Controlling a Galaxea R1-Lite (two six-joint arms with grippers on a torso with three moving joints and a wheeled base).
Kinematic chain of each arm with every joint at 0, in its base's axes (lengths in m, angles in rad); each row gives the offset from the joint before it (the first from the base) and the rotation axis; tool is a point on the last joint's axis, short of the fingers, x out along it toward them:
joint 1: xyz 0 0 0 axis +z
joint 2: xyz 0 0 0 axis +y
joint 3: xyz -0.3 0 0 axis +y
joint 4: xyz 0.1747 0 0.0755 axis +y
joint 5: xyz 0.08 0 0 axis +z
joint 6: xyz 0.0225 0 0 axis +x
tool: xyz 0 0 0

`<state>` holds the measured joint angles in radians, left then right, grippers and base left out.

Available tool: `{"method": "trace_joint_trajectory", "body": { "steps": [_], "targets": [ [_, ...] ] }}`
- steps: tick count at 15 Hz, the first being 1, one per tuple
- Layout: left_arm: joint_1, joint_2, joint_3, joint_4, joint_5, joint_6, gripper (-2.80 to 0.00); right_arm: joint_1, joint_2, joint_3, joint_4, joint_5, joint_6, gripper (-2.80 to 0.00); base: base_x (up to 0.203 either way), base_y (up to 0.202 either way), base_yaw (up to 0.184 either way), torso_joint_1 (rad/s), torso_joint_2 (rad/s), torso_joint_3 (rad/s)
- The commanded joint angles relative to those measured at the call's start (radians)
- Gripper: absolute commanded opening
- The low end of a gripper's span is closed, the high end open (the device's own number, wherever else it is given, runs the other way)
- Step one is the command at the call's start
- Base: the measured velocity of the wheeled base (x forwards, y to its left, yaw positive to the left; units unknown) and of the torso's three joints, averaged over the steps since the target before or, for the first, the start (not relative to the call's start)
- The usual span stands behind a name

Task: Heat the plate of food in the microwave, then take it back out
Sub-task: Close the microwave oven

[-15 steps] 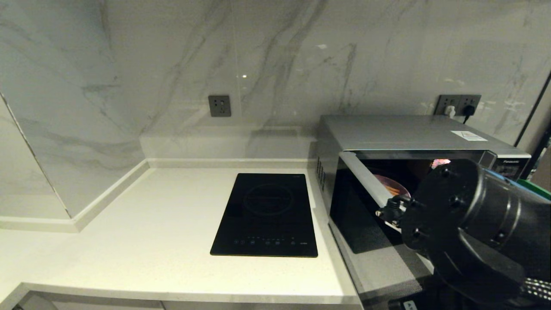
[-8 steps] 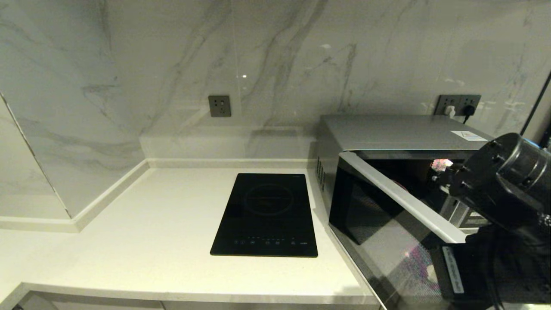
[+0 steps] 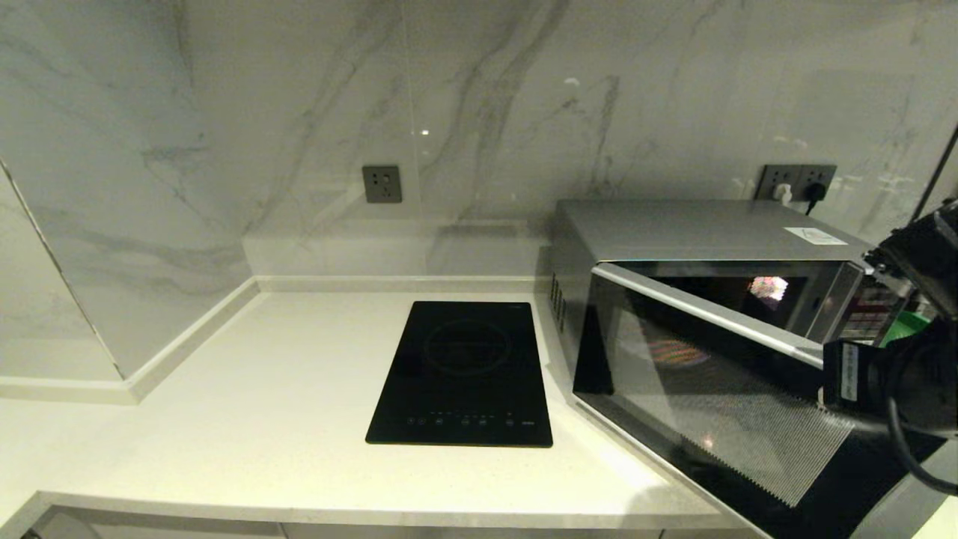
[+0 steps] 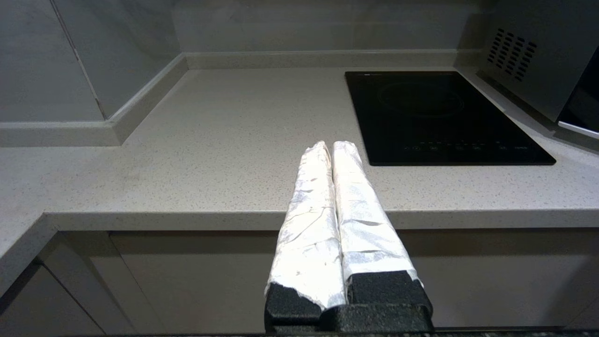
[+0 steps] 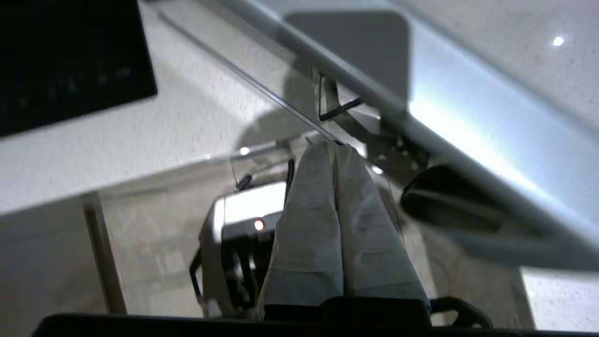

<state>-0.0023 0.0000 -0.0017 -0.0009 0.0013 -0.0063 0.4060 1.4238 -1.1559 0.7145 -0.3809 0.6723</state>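
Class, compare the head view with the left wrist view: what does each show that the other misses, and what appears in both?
Only the head view shows the boxy silver microwave's dark glass door standing partly open, the grey wall socket and the right arm's black wrist at the door's free edge. Only the left wrist view shows the left gripper, its white-wrapped jaws shut, poised before the counter's front edge, holding nothing. Both show the flat black induction hob, the pale speckled countertop and the microwave's vented side.
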Motion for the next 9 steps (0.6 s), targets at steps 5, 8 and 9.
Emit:
{"method": "trace_joint_trajectory", "body": {
  "steps": [5, 8, 9],
  "targets": [
    [0.000, 0.000, 0.000, -0.001, 0.000, 0.000, -2.80, -0.184, 0.015, 0.107, -0.237, 0.024, -0.043, -2.80, 0.000, 0.000, 0.000, 0.000, 0.00, 0.000],
    [-0.001, 0.000, 0.000, -0.001, 0.000, -0.001, -2.80, -0.341, 0.096, 0.101, -0.320, 0.036, -0.053, -2.80, 0.000, 0.000, 0.000, 0.000, 0.00, 0.000],
    [0.000, 0.000, 0.000, -0.001, 0.000, -0.001, -2.80, -0.408, 0.122, 0.093, -0.369, 0.054, -0.070, -2.80, 0.000, 0.000, 0.000, 0.000, 0.00, 0.000]
  ]
}}
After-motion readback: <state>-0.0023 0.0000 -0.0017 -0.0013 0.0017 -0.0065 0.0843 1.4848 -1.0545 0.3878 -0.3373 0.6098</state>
